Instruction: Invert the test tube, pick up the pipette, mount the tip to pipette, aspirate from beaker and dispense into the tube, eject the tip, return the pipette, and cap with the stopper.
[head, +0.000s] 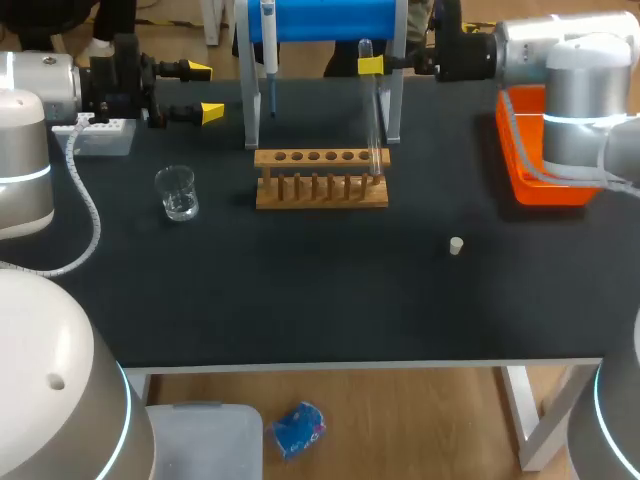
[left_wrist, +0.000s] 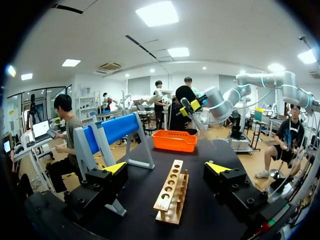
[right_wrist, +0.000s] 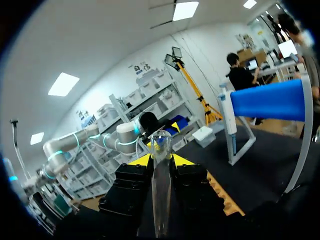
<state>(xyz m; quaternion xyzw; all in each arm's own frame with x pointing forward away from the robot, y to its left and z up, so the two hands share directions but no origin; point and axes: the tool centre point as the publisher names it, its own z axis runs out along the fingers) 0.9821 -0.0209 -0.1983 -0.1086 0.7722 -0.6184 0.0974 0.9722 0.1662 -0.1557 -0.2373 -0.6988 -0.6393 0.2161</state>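
My right gripper is shut on a clear glass test tube near its upper, rounded end. The tube stands almost upright, and its lower end is at the right end of the wooden rack. In the right wrist view the test tube runs between the yellow tips of the right gripper. My left gripper hangs open at the back left, with nothing in it. In its own view the left gripper faces the rack. The pipette hangs on the blue stand. A glass beaker stands left of the rack. The small stopper lies to the front right.
An orange tray sits at the back right under my right arm. A white tip box stands at the back left below my left gripper. The blue stand's legs rise just behind the rack.
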